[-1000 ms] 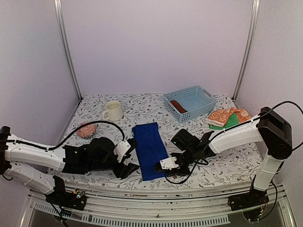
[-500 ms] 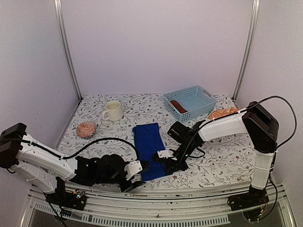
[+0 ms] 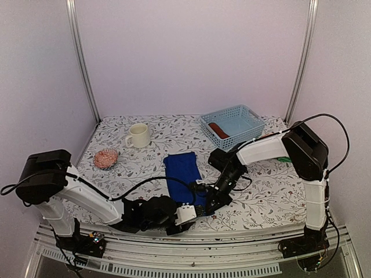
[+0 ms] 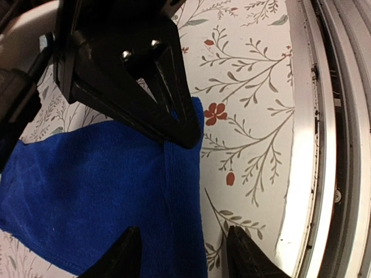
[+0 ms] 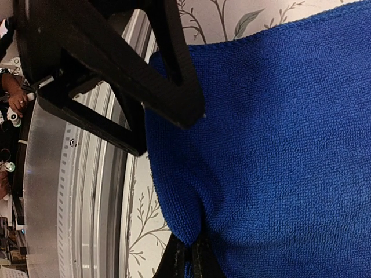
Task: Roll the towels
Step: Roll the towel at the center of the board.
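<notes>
**Top view.** Your blue towel [image 3: 181, 171] lay lengthwise on the flower-printed table [image 3: 266, 197], with its near end right at both tools. The right gripper [image 3: 207, 200] sat on the near right corner and the left gripper [image 3: 185, 213] at the near hem beside it. The rust-brown towel [image 3: 218, 130] lay in the lattice basket [image 3: 246, 116] at the back, well apart. With two tools crowded onto one short hem, I judged a knock between them the likeliest fault.

**Left wrist.** Your left fingers [image 4: 124, 255] stood spread. One tip was over the cloth and the other over the bare table, with the stitched hem running between them and nothing grasped. The right gripper's black wedge pressed on the towel's corner just ahead. Closing from there could have caught only the thin hem, or pinched the table cover along with it, and the roll would have started crooked.

**Right wrist.** Your right fingers [image 5: 186, 258] were clenched on a small puckered fold of the blue towel. The cloth was limp, with a fine looped pile and a ribbed edge. So small a pinch might slip once you lifted it. Pulling from that one corner alone would probably have dragged the whole rectangle over the smooth cover, or wound it into a cone.
</notes>
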